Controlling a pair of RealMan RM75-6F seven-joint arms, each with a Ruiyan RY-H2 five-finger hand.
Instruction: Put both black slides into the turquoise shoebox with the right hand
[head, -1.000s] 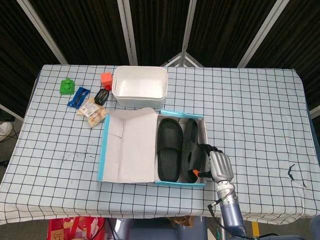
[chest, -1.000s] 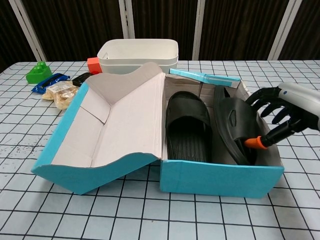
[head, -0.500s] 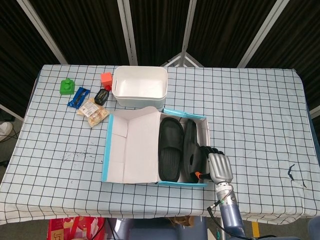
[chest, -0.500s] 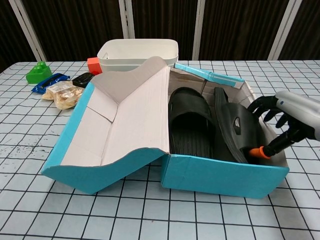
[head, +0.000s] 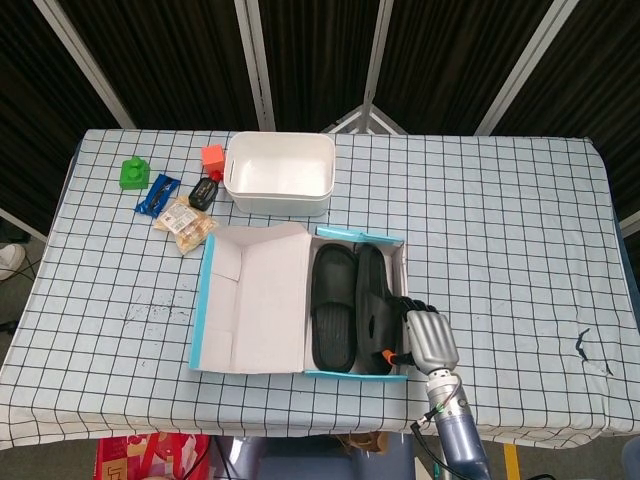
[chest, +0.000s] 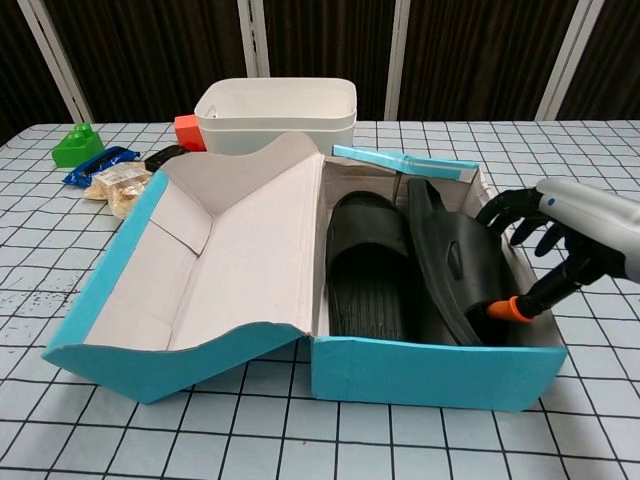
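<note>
The shoebox has slid toward the frame's left and its lid dropped flatter again. The tilted slide leans closer to its mate, with the right hand following leftward.

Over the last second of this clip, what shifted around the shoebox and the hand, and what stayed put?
The turquoise shoebox slid a little toward the table's left side, and the right hand moved with it at its right wall. The tilted black slide leaned further toward the flat black slide. Neither slide left the box. The white bin and small items stayed put.
</note>
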